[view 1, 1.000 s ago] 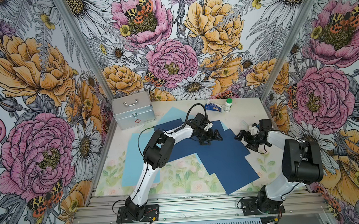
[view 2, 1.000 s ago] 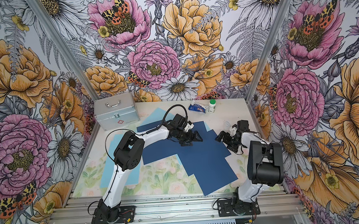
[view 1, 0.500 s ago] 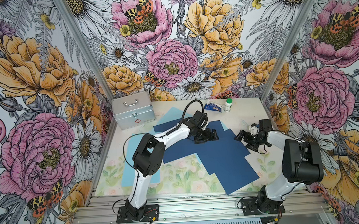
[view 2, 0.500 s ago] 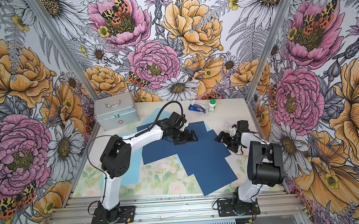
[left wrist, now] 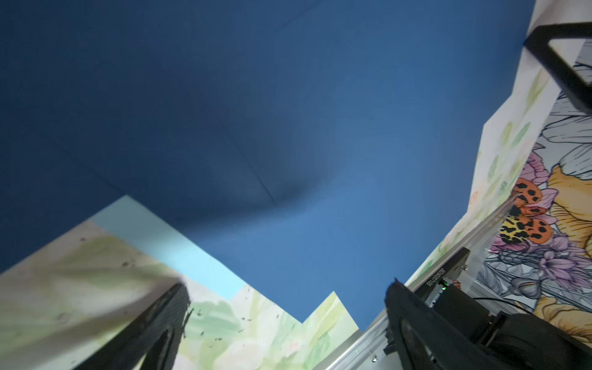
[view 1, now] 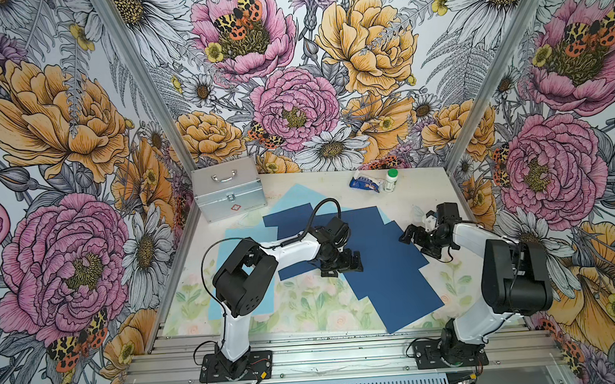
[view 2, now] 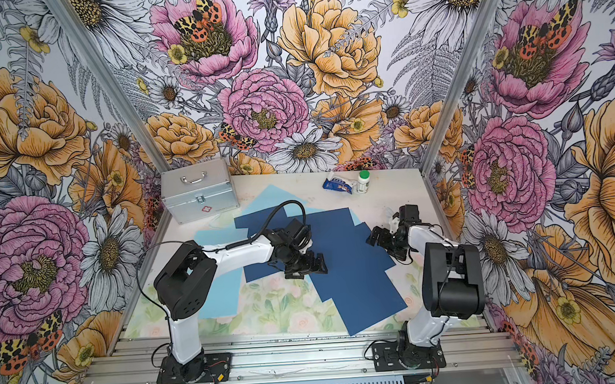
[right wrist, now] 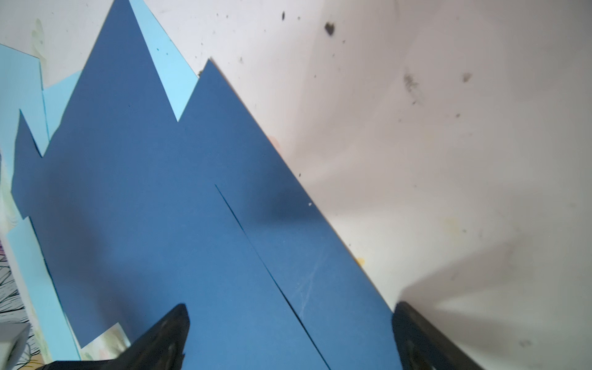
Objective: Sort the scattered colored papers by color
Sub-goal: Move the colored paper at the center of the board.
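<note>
While both arms lean over the table (view 1: 417, 183), the navy sheets (view 1: 385, 264) lie overlapped across its middle, reaching toward 5 o'clock. Light blue sheets (view 1: 295, 200) peek out under them at 11 o'clock and along the 9 o'clock side. The left gripper (view 1: 340, 265) hovers with jaws spread wide and empty at the navy pile's near edge, where it meets the table. The right gripper (view 1: 417, 238), jaws also wide and empty, sits over the pile's 3 o'clock edge. A silver case (view 1: 226, 193) stands at 10 o'clock; a small packet (view 1: 365, 183) and bottle (view 1: 390, 180) lie at 1 o'clock.
</note>
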Tool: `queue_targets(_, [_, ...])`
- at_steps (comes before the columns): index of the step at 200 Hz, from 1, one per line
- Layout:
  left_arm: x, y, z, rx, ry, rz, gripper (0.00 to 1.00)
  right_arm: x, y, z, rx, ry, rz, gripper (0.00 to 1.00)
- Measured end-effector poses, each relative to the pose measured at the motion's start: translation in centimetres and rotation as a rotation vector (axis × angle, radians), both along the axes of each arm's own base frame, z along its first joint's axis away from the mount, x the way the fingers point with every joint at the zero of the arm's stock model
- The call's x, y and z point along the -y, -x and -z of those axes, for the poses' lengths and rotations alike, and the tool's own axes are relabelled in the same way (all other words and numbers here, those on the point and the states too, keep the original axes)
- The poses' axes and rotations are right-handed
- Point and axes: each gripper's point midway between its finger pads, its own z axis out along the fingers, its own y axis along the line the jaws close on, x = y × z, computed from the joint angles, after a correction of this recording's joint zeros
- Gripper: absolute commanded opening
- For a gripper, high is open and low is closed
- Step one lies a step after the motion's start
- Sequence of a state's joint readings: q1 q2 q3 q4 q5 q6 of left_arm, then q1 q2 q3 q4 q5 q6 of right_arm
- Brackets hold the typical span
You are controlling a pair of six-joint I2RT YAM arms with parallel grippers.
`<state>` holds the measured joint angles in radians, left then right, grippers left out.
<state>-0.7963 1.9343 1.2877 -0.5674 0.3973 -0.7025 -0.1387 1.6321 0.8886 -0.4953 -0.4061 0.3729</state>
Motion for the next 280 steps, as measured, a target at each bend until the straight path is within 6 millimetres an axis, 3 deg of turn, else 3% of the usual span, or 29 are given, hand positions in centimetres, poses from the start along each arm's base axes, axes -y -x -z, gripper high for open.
queue_targets(37, [1.0,-0.5,0.2,-0.012,0.038,-0.019,0.99,-0.2,0.0,0.1,-0.002,0.034,-0.019,1.00])
queue_targets(126, [6.8,-3.4,-0.4,-0.083,0.259,-0.007,0.99,-0.2,-0.2,0.2,-0.061,0.038,-0.040,0.98])
queue_targets(173, [8.5,-5.0,-0.6,-0.100,0.326,0.010,0.99,-2.5,-1.4,0.0,-0.073,-0.071,-0.109,0.75])
queue_targets(213, [9.2,-5.6,-0.7,-0.104,0.351,0.019,0.99,-3.8,-1.9,0.0,-0.103,-0.138,-0.134,0.63])
queue_targets(235, [9.2,-5.8,-0.7,-0.105,0.357,0.019,0.99,-3.9,-2.0,0.0,-0.118,-0.150,-0.127,0.62])
queue_targets(280, [9.0,-6.2,-0.8,-0.113,0.375,0.019,0.99,-4.5,-3.1,-1.8,-0.086,-0.196,-0.135,0.51])
